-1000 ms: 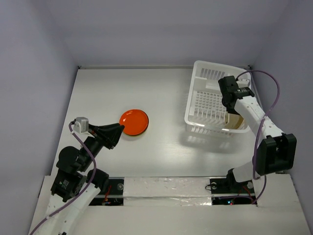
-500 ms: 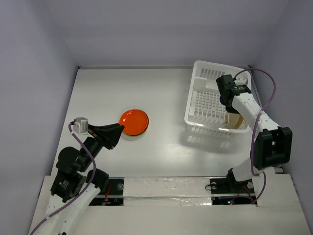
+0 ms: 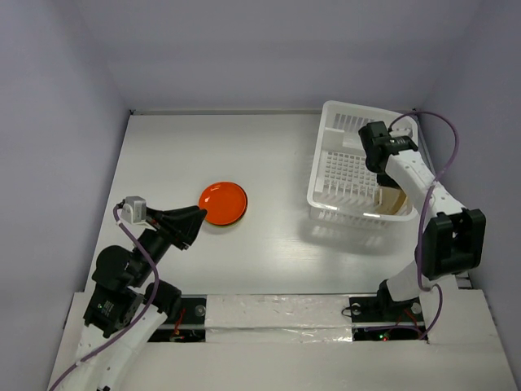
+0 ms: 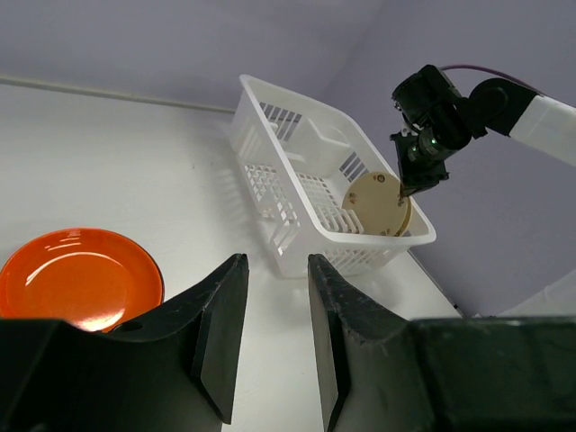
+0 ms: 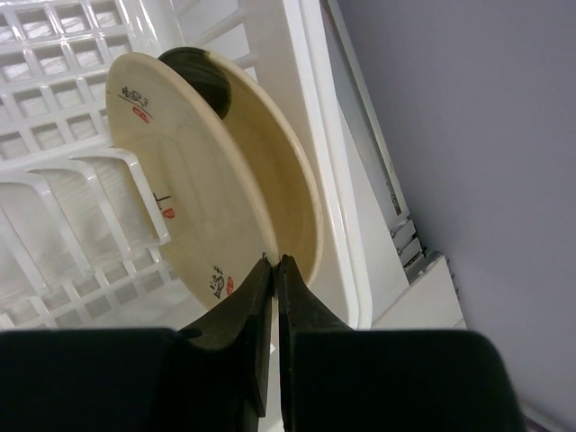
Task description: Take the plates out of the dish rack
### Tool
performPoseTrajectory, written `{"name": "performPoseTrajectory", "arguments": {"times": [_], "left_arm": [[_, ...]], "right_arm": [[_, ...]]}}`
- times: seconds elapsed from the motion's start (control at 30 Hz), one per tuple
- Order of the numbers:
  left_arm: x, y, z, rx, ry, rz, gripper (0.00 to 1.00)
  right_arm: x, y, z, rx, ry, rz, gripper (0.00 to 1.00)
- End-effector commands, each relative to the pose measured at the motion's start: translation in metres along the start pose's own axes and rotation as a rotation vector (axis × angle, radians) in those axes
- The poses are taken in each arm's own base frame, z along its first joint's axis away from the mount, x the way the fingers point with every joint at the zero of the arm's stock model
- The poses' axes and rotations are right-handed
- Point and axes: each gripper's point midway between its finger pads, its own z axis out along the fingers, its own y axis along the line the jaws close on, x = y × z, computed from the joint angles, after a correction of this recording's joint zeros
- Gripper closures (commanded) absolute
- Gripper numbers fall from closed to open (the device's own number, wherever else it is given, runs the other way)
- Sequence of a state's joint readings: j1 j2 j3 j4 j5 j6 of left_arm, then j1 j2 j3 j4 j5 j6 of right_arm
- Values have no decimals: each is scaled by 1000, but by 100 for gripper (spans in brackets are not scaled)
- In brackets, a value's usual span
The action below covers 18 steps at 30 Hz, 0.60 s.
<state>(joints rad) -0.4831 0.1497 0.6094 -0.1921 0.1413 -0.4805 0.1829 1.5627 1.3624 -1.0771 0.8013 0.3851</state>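
Right jaws closed onto cream plate [image 5: 207, 180], another cream plate [image 5: 202, 76] half-hidden behind

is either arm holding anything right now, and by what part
The right gripper pinches the cream plate by its top rim in the dish rack. The left gripper holds nothing.

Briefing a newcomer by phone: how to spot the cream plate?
Find the white slotted plastic dish rack at the table's far right. In its near right corner a round cream plate stands on edge. The glossy orange plate, by contrast, lies flat on the table.
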Motion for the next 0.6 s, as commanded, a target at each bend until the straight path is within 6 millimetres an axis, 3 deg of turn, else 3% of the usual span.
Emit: {"name": "performPoseTrajectory", "arguments": {"times": [0.0, 0.3, 0.43, 0.57], "left_arm": [[-14, -10, -2, 38, -48, 2, 70], [-13, -10, -1, 36, -42, 2, 70], [-12, -10, -1, 36, -40, 0, 70], [-11, -9, 0, 31, -36, -1, 70]], "right_arm": [[-25, -11, -19, 46, -73, 25, 100], [-30, -7, -32, 141, -90, -54, 100], [-43, -15, -53, 164, -136, -29, 100], [-63, -19, -86, 109, -218, 11, 100]]}}
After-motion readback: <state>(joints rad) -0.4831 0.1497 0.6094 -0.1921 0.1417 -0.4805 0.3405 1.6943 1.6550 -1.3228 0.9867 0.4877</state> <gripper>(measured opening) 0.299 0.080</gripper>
